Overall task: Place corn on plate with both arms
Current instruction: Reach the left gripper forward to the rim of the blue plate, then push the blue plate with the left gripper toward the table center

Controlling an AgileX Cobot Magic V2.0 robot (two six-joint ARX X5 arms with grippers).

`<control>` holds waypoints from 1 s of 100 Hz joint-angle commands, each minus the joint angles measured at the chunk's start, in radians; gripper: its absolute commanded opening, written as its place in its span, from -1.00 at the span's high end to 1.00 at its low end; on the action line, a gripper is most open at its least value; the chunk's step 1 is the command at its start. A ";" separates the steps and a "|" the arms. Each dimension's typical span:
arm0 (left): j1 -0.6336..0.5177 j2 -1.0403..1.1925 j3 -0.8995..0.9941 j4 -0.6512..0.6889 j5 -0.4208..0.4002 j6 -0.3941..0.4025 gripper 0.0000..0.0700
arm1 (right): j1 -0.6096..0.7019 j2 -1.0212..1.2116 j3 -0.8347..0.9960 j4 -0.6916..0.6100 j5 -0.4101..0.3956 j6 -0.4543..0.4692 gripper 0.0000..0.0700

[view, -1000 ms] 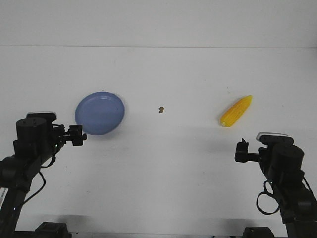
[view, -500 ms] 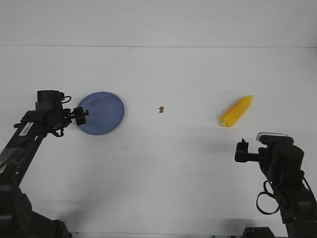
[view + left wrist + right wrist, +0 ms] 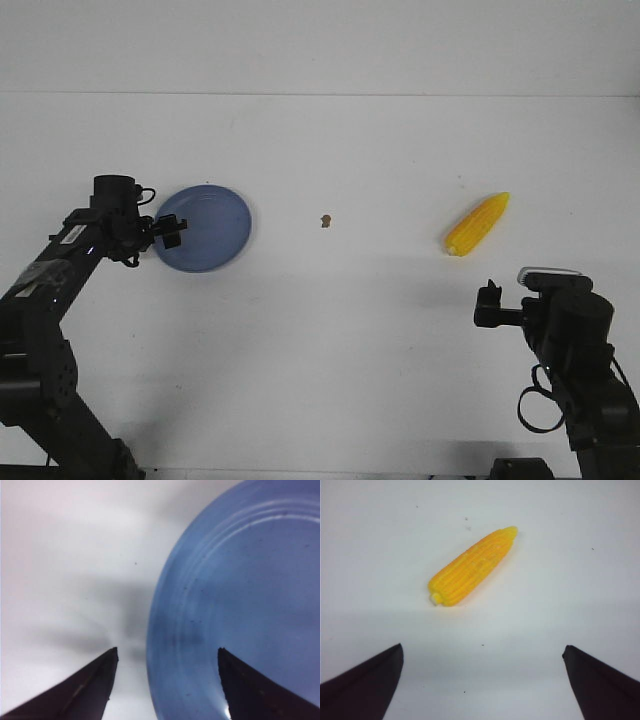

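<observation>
The round blue plate (image 3: 208, 228) lies on the white table at the left. My left gripper (image 3: 168, 232) is open at the plate's left rim. In the left wrist view the rim (image 3: 165, 630) runs between the two fingers, one over the table and one over the plate. The yellow corn (image 3: 477, 224) lies at the right, tip pointing to the far right. My right gripper (image 3: 488, 303) is open and empty, nearer the front edge than the corn. The corn also shows in the right wrist view (image 3: 471, 567), well beyond the fingertips.
A tiny brown speck (image 3: 325, 220) sits on the white table between plate and corn. The table's far edge meets a white wall (image 3: 320, 45).
My left arm has swung forward and to the right, bringing its open gripper to the plate's left rim. The right arm, the corn and the plate have not moved.
</observation>
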 commanded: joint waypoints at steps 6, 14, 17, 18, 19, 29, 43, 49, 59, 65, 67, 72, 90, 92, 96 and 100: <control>0.003 0.036 0.018 0.003 0.000 -0.010 -0.14 | 0.000 0.007 0.014 0.010 -0.002 0.010 -0.92; 0.003 0.045 0.018 0.002 0.000 -0.009 0.26 | 0.000 0.007 0.014 0.011 -0.002 0.010 -0.92; 0.003 0.050 0.018 0.002 0.000 -0.008 0.47 | 0.000 0.007 0.014 0.011 -0.002 0.010 -0.92; 0.003 0.051 0.018 0.001 0.001 -0.006 0.58 | 0.000 0.007 0.014 0.011 -0.002 0.010 -0.92; 0.003 0.052 0.018 0.000 0.001 -0.006 0.61 | 0.000 0.007 0.014 0.010 -0.002 0.010 -0.92; 0.003 0.054 0.018 0.000 0.020 0.001 1.00 | 0.000 0.007 0.014 0.011 -0.001 0.010 -0.92; 0.008 0.026 0.019 0.015 0.107 0.001 0.99 | 0.000 0.007 0.014 0.011 -0.001 0.010 -0.92; 0.009 0.003 0.019 0.022 0.150 -0.004 0.98 | 0.000 0.007 0.014 0.011 -0.001 0.010 -0.92; 0.008 -0.058 0.019 0.023 0.239 -0.018 0.99 | 0.000 0.007 0.014 0.011 -0.001 0.010 -0.92; 0.008 -0.098 0.019 0.022 0.299 -0.025 0.99 | 0.000 0.007 0.014 0.011 -0.001 0.010 -0.92; 0.008 -0.111 0.019 0.021 0.315 -0.027 0.99 | 0.000 0.007 0.014 0.011 -0.001 0.010 -0.92; 0.005 -0.146 0.019 0.017 0.359 -0.036 0.99 | 0.000 0.007 0.014 0.011 -0.001 0.010 -0.92; -0.045 -0.230 0.018 -0.003 0.428 -0.051 0.99 | 0.000 0.007 0.014 0.011 -0.001 0.010 -0.92; -0.055 -0.236 0.018 -0.010 0.429 -0.050 0.99 | 0.000 0.007 0.014 0.011 -0.001 0.010 -0.92; -0.082 -0.246 0.013 -0.020 0.429 -0.050 0.99 | 0.000 0.007 0.014 0.011 -0.001 0.010 -0.92; -0.106 -0.252 0.007 -0.026 0.429 -0.050 0.99 | 0.000 0.007 0.014 0.011 -0.001 0.010 -0.92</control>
